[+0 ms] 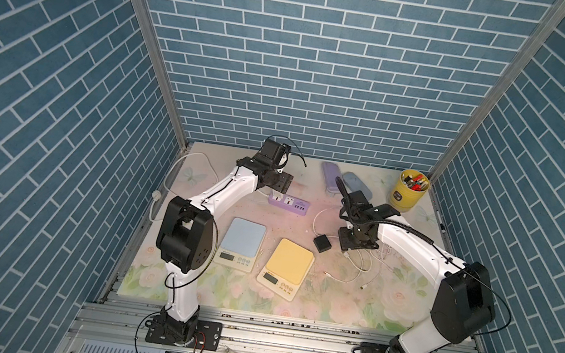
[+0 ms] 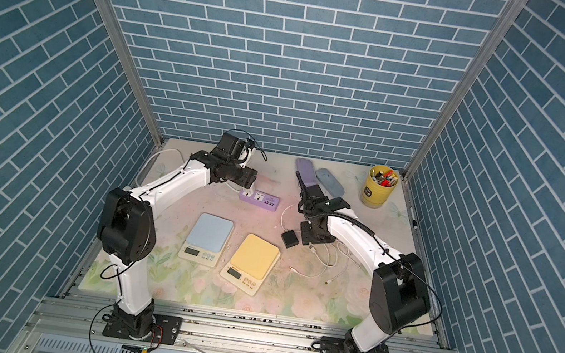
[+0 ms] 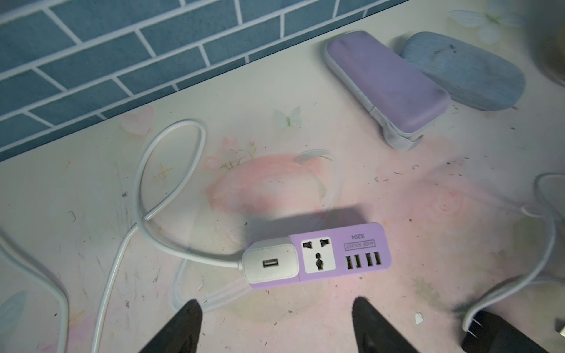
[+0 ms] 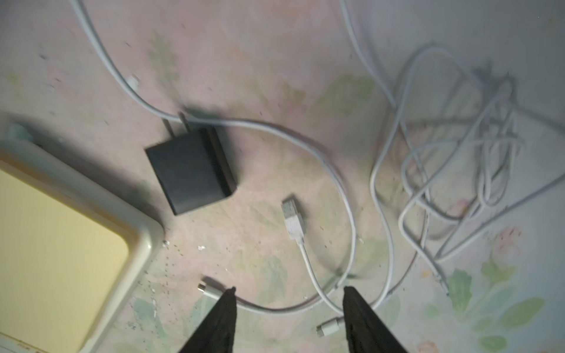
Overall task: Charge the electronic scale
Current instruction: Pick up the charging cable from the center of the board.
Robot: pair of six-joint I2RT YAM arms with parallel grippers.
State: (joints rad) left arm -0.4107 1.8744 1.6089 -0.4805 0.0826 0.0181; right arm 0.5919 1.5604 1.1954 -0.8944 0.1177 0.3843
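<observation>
- Left gripper [image 3: 276, 301]: fingers spread, empty, with the lilac plastic power strip [image 3: 318, 256] lying just ahead of its tips.
- Right gripper [image 4: 289, 288]: also spread and empty, above a white USB cable [image 4: 293, 223]. The black square charger block [image 4: 189, 171] lies just beyond.
- Yellow-topped electronic scale [image 1: 289, 261]: flat on the mat near the right gripper, toward the left arm (a blue-topped scale [image 1: 242, 239] lies beside it).

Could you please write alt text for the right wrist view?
The open right gripper hovers over loose white cables on the floral table. A black power adapter lies near a corner of the yellow scale.
</observation>
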